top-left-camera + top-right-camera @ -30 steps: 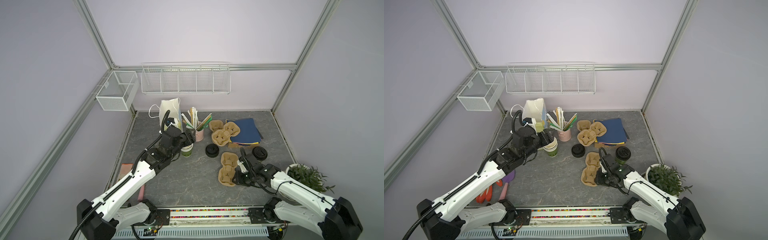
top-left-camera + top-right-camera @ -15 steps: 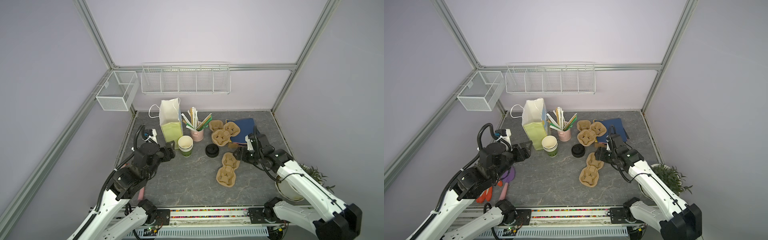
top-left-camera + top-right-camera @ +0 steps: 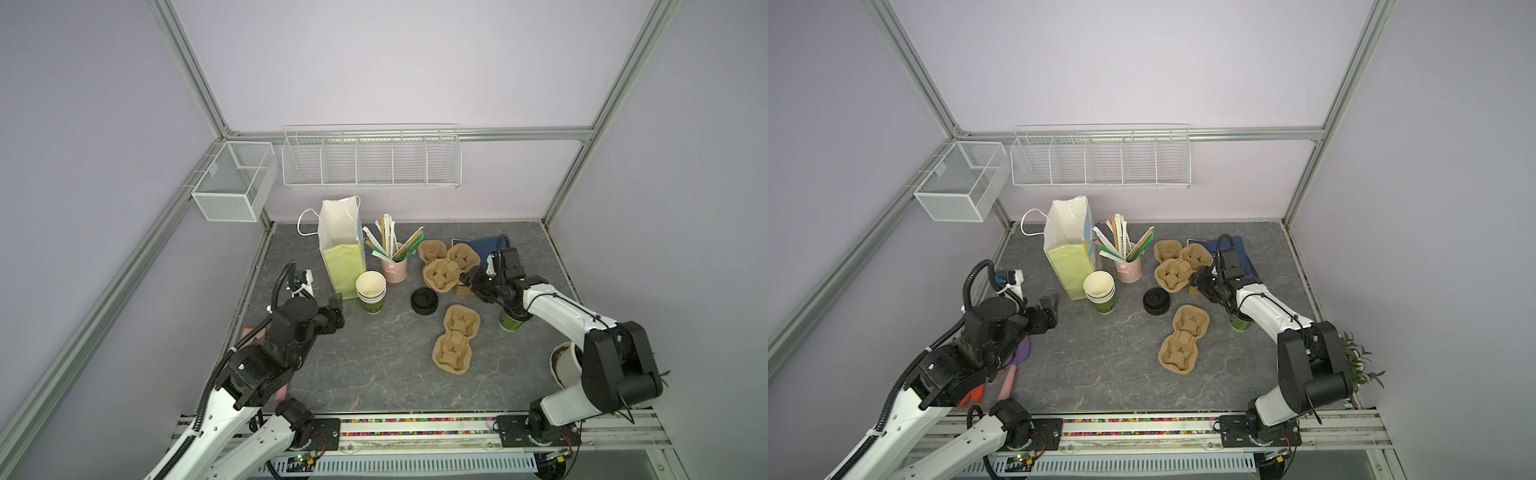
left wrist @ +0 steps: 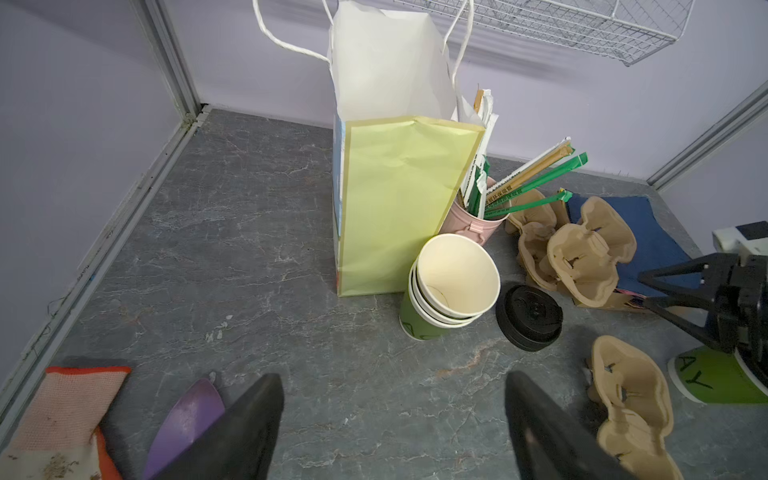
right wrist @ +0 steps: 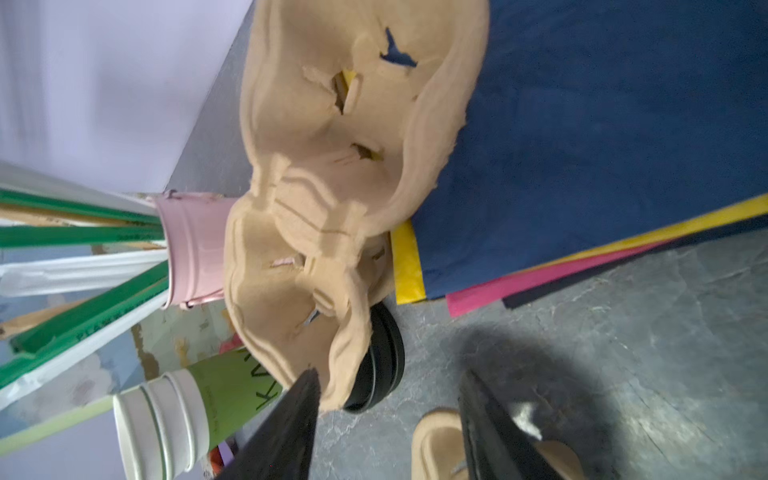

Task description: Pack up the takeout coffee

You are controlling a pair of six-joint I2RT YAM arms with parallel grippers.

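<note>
Left gripper (image 4: 390,382): fingers wide apart, empty, near the paper bag (image 3: 343,266). Right gripper (image 5: 390,376): fingers apart, empty, at the stacked cup carriers (image 3: 442,270). The takeout coffee (image 3: 510,326) stands upright under the right arm (image 3: 557,309), beside the single carrier (image 3: 455,343).

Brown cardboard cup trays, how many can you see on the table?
3. One brown cardboard cup tray lies alone on the grey table. An upper tray overlaps a lower tray in a pile beside the pink tin bucket. More could be nested underneath.
</note>
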